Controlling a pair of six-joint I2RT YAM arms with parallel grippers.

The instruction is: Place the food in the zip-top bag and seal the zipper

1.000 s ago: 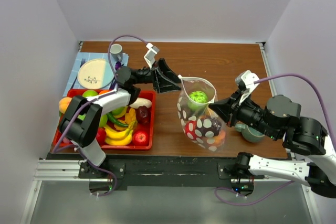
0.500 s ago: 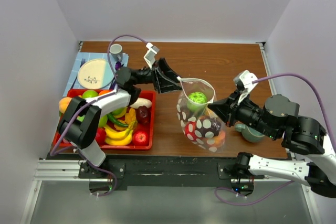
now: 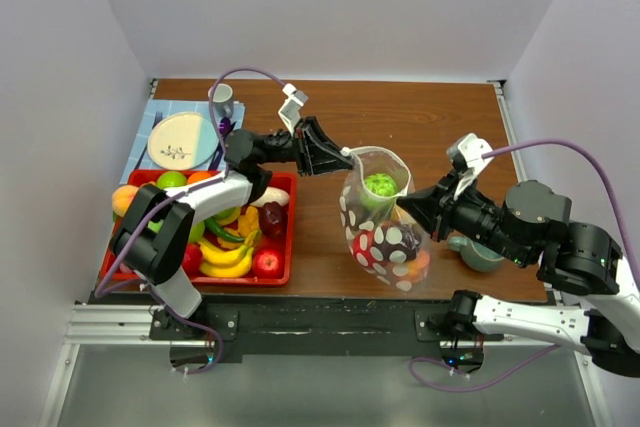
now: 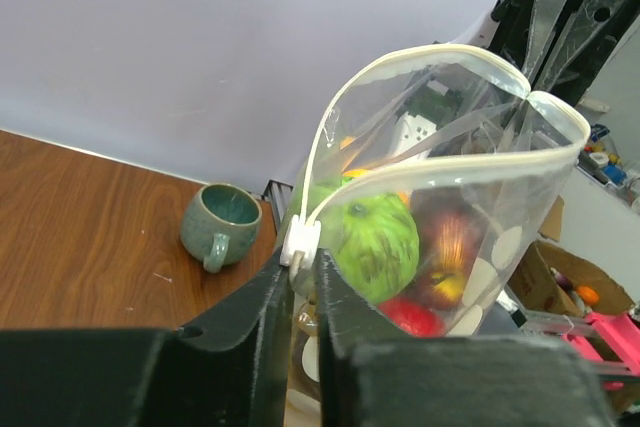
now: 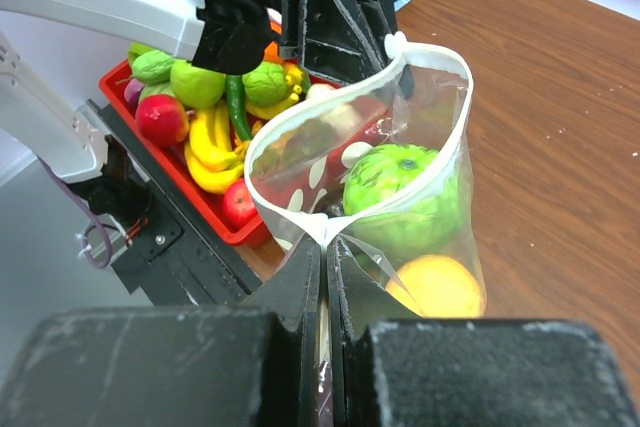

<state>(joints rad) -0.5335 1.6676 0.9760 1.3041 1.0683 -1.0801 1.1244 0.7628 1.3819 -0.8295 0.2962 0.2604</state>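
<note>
The zip-top bag (image 3: 380, 222), clear with white dots, hangs upright between my two grippers with its mouth open. It holds food: a green fruit (image 3: 378, 185) on top, dark red fruit and an orange (image 5: 440, 287) below. My left gripper (image 3: 345, 155) is shut on the bag's left corner, just under the white slider (image 4: 300, 239) of the zipper (image 4: 440, 162). My right gripper (image 5: 326, 242) is shut on the opposite corner of the mouth. More food, such as bananas (image 3: 225, 257) and a red apple (image 3: 267, 263), lies in the red tray (image 3: 290, 247).
A teal cup (image 3: 475, 252) stands on the table by the right arm, partly hidden behind it. At the back left, a plate (image 3: 180, 139) and a grey mug (image 3: 221, 99) rest on a blue mat. White walls enclose the table.
My left gripper's jaws have narrowed onto the bag's corner at the slider. The bag's mouth has stayed almost where it was; the right gripper keeps its hold.
</note>
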